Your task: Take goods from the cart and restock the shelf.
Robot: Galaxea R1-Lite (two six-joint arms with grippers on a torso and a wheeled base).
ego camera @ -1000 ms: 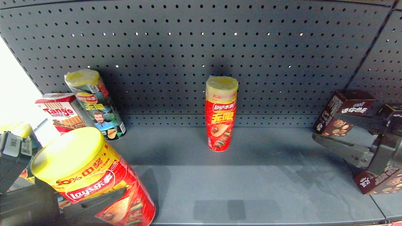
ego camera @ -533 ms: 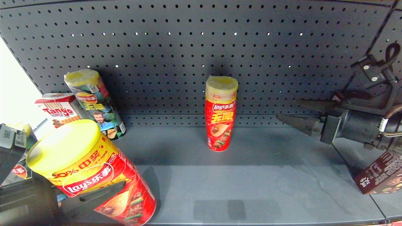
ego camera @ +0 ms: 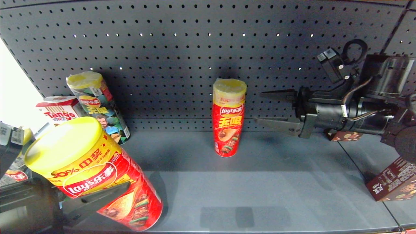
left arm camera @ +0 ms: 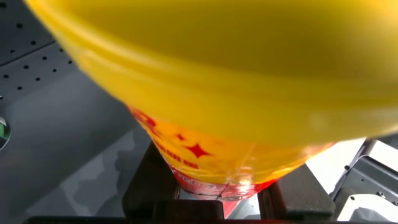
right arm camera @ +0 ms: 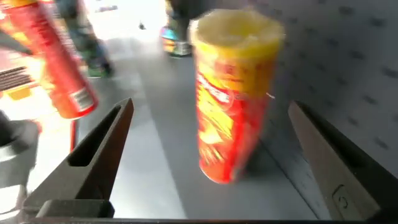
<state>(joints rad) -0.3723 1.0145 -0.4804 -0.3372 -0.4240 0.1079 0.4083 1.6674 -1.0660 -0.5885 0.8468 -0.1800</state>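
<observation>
A grey shelf [ego camera: 260,195] is sitting under a dark wall full of little holes. At 8 o'clock, the left gripper [ego camera: 94,201] is squeezing a big red can [ego camera: 94,175] with both fingers, and the can is leaning over the shelf's front. At 10 o'clock, a wafer box [ego camera: 60,113] and a green can [ego camera: 97,107] are standing. In the middle, another red can [ego camera: 228,118] is standing up. At 3 o'clock, the right gripper [ego camera: 258,108] is hanging with fingers wide apart, holding nothing. I think the big can is waiting to be set down.
</observation>
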